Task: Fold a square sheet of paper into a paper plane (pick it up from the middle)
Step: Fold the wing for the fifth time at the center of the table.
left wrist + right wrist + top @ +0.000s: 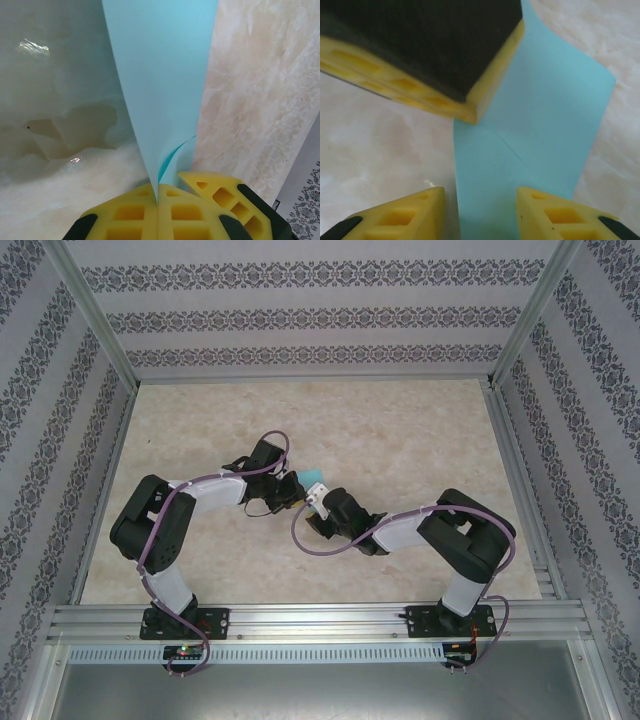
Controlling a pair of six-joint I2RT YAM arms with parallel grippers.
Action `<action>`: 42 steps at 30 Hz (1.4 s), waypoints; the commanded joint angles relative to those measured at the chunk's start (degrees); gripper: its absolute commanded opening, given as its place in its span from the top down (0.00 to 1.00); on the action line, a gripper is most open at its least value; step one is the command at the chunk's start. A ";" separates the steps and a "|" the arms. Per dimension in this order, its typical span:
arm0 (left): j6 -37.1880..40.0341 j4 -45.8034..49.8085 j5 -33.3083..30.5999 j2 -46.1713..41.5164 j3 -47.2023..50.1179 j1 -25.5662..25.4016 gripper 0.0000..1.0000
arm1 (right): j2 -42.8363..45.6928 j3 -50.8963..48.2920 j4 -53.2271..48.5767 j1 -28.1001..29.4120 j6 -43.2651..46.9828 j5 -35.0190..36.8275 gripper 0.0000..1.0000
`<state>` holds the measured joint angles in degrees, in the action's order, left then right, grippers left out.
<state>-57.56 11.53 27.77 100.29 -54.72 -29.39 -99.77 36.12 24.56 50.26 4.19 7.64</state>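
The thin teal-blue square sheet of paper [314, 476] is sitting about midway between the table's [420, 430] edges, where the two arms are meeting. From above, a small corner of it is peeking out past the left tool [292, 490] and the right tool [318, 502]. Closer in, the left wrist camera is showing the left tool [157, 194] clenching the sheet [160, 75] between its yellow pads [125, 215], the paper rising from the pinch as a doubled layer. The right wrist camera is showing the right tool [480, 202] spread wide, its fingers [402, 215] straddling the sheet [535, 125]. There a faint diagonal crease [517, 152] is crossing the paper, and a black-backed yellow finger [420, 45] is reaching over its far end.
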 commanded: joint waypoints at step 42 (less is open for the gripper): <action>1.90 -15.52 2.46 -15.03 15.83 7.62 0.49 | -4.79 0.01 11.55 -9.87 -31.70 -24.41 1.00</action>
<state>-56.03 2.92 28.73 84.90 -39.40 -20.38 -103.42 36.10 34.35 41.12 -21.78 -13.26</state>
